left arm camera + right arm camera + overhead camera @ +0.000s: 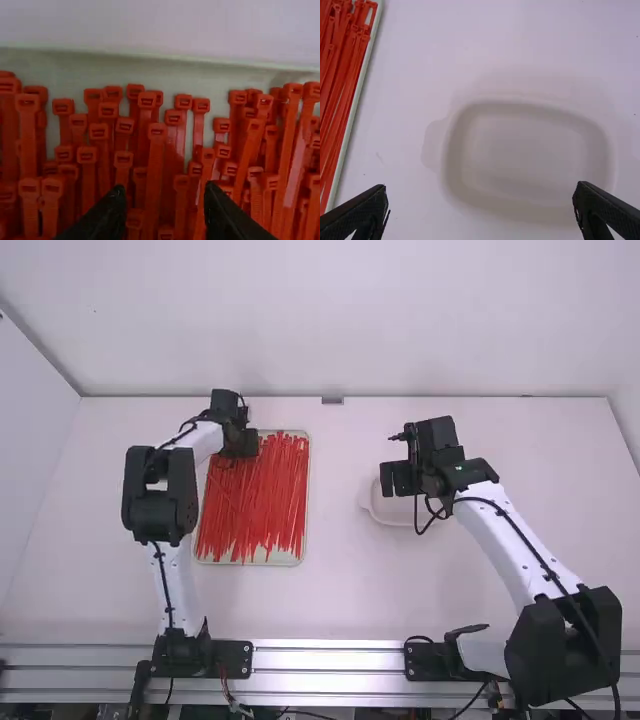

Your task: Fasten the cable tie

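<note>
In the high view, the red ties lie in a thick heap in a flat pale tray. The tray stands on the white table, left of the table's middle. The left claw is low over the end of the tray that faces the table's far edge. A white dish stands right of the middle, apart from the tray, and the right claw hangs above it.

In the left wrist view, the left claw is released. Its two black fingers stand apart, and several ties run under the gap between them. The square heads of the ties point to the pale end of the tray, and behind it is the table. I cannot tell if the fingertips touch the ties.

In the right wrist view, the right claw is also released, and its fingers are spread wide. The dish is below them, a rounded oblong with a small handle on the side towards the tray. It stands on the bare table. On the side of the table's left edge, some ties lie along the rim of the tray, well apart from the dish.
</note>
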`<move>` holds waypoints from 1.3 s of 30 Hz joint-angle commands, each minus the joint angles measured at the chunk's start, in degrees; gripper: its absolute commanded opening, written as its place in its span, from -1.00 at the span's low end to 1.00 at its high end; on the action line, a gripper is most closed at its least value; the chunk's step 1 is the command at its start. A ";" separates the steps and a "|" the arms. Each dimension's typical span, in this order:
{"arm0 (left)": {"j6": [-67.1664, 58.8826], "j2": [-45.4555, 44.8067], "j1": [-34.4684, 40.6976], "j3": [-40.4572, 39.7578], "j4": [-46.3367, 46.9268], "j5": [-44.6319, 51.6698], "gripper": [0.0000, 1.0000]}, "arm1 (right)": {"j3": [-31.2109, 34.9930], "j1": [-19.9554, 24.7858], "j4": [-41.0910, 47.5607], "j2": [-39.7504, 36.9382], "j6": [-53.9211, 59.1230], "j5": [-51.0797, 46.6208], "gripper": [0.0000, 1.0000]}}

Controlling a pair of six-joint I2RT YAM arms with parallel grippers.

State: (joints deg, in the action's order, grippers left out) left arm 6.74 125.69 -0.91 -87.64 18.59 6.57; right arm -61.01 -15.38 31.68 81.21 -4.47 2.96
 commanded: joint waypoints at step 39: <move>-0.11 0.66 -0.61 -1.18 3.58 -4.68 -0.53 | -1.92 0.00 -0.15 0.55 -0.02 0.02 0.97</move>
State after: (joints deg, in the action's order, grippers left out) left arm 6.70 125.69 -0.91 -87.70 21.65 2.98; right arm -61.04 -15.38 31.27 81.21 -4.54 2.90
